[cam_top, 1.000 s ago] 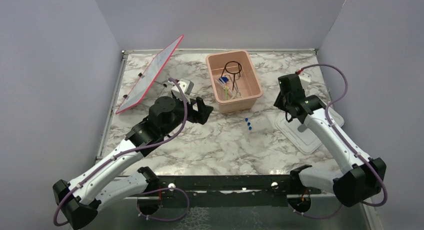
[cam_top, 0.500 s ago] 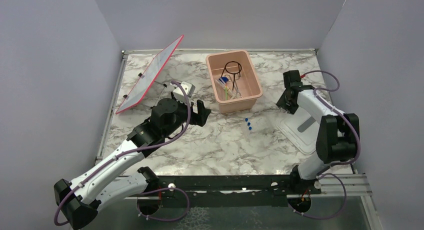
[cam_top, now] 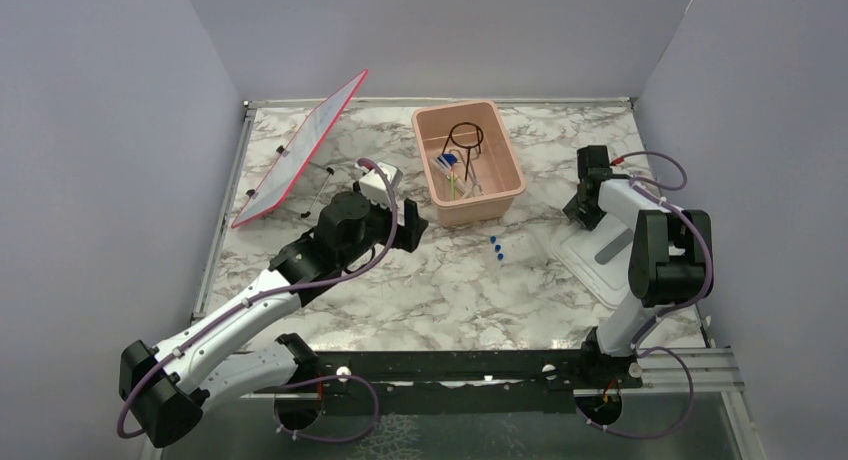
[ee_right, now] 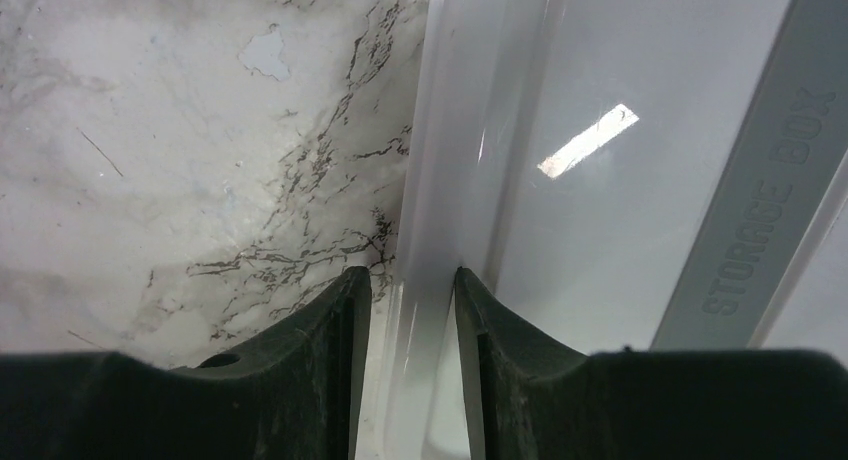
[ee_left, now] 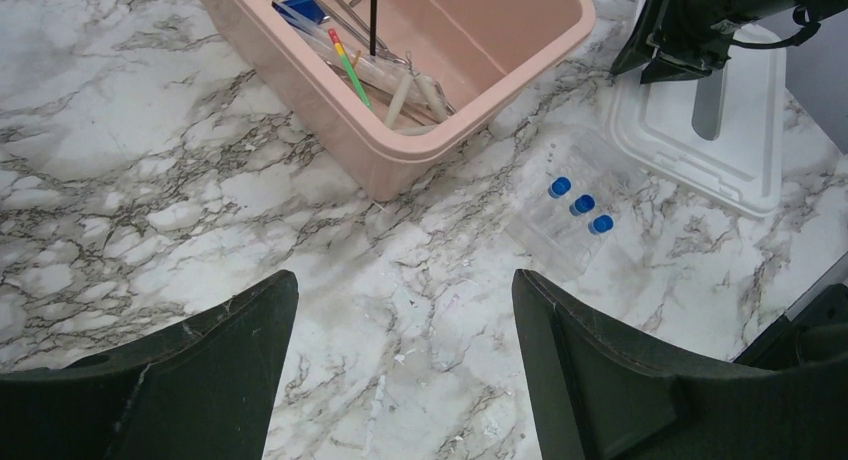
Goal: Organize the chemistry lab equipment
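Note:
Three clear tubes with blue caps (cam_top: 496,246) (ee_left: 575,205) lie on the marble between the pink tub (cam_top: 466,211) (ee_left: 330,120) and the white lid (cam_top: 611,267) (ee_left: 745,155). Inside the tub are the black wire ring stand (cam_top: 465,135), a green-yellow stick (ee_left: 350,68) and clear pipettes (ee_left: 402,88). My left gripper (cam_top: 406,222) (ee_left: 405,280) hovers open over bare marble, left of the tubes and near the tub's front corner. My right gripper (cam_top: 579,206) (ee_right: 412,275) points down at the lid's far left edge, its fingers closing around the lid's raised rim (ee_right: 435,180).
A flat red-edged panel (cam_top: 300,150) leans at the back left. The enclosure's walls rise on the left, right and far sides. The right arm stands folded upright over the lid's right part. A black frame runs along the near table edge.
The right arm has folded up and its gripper has settled onto the lid's far left rim. The left arm has shifted slightly right toward the tub, still open.

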`<action>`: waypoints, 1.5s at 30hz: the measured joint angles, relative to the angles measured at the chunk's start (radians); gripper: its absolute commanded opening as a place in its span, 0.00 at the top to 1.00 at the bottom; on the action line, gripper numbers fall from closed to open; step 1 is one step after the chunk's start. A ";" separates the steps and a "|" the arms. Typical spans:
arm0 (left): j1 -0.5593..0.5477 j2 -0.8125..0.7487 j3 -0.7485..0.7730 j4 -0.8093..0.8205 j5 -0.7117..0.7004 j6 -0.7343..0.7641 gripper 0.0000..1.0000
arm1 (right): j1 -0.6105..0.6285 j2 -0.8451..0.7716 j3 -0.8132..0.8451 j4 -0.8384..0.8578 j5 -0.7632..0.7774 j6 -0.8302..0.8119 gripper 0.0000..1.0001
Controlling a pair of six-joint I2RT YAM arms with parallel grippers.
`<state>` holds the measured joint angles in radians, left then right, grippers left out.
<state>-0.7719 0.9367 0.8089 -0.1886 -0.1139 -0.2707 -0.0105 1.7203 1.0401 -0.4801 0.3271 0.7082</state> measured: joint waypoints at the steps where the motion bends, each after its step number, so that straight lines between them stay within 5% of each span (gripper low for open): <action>1: 0.000 0.007 0.000 0.005 0.002 0.000 0.19 | 0.000 0.000 -0.001 0.005 0.000 0.000 0.64; 6: 0.000 0.063 0.008 0.017 0.026 -0.002 0.19 | -0.003 0.000 -0.016 0.041 0.000 -0.001 0.85; 15: 0.000 0.185 0.108 0.061 0.089 -0.053 0.19 | -0.010 -0.012 -0.040 0.155 -0.062 -0.071 0.99; 29: 0.000 0.353 0.223 0.141 0.185 -0.197 0.09 | -0.009 -0.260 -0.054 0.219 -0.286 -0.142 0.99; 45: -0.041 0.677 0.495 0.203 0.365 -0.343 0.20 | -0.009 -0.539 -0.179 0.289 -0.586 -0.090 0.99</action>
<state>-0.8131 1.6138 1.3041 0.0139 0.2516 -0.6140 -0.0196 1.1809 0.8616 -0.1909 -0.2592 0.6178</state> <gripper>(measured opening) 0.845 0.158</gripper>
